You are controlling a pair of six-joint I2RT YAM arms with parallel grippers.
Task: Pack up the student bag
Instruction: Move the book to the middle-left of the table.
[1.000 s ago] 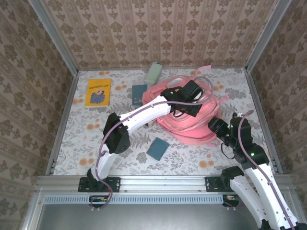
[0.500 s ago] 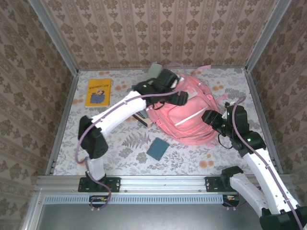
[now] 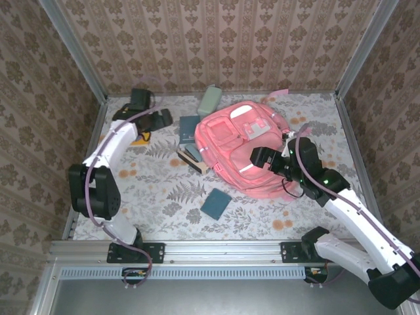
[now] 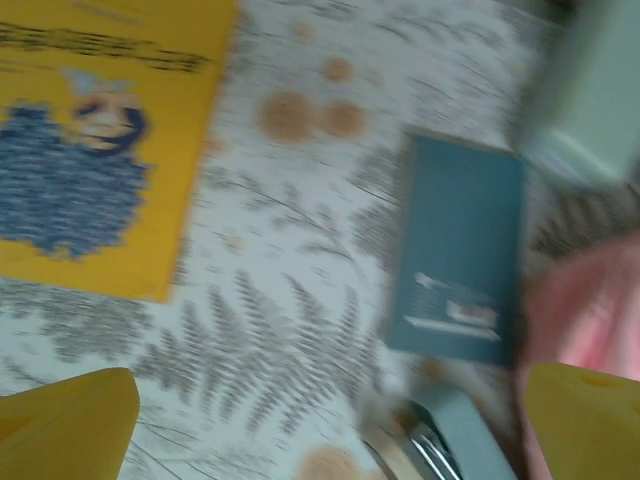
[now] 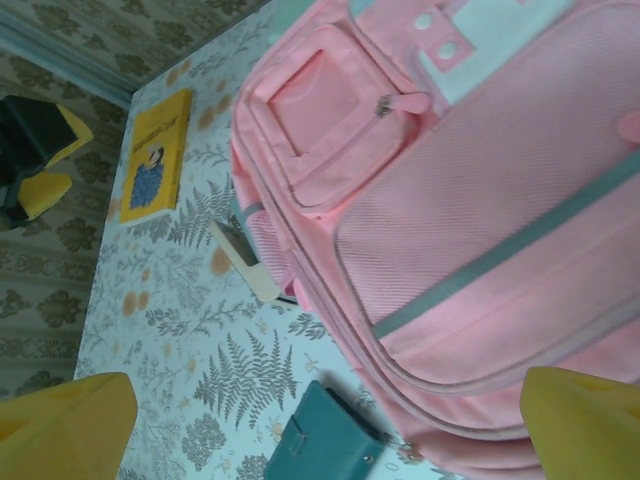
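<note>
Pink student bag (image 3: 239,147) | yellow book (image 4: 90,150) lettering blurred | left gripper (image 4: 325,425), right gripper (image 5: 322,425) spread, empty

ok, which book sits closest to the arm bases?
The dark teal book, alone in front of the bag. The lighter teal book and yellow book lie farther back.

Behind the left gripper (image 3: 152,128) and on its outer side stand walls (image 3: 216,46) papered in tan damask stripes; a matching side wall (image 3: 387,98) rises beyond the right gripper (image 3: 256,157). Aluminium posts (image 3: 73,49) mark the corners. Under both grippers the tabletop (image 3: 164,203) is white, printed with grey ferns and orange blossoms. A metal rail (image 3: 216,249) edges the near side, in even light
</note>
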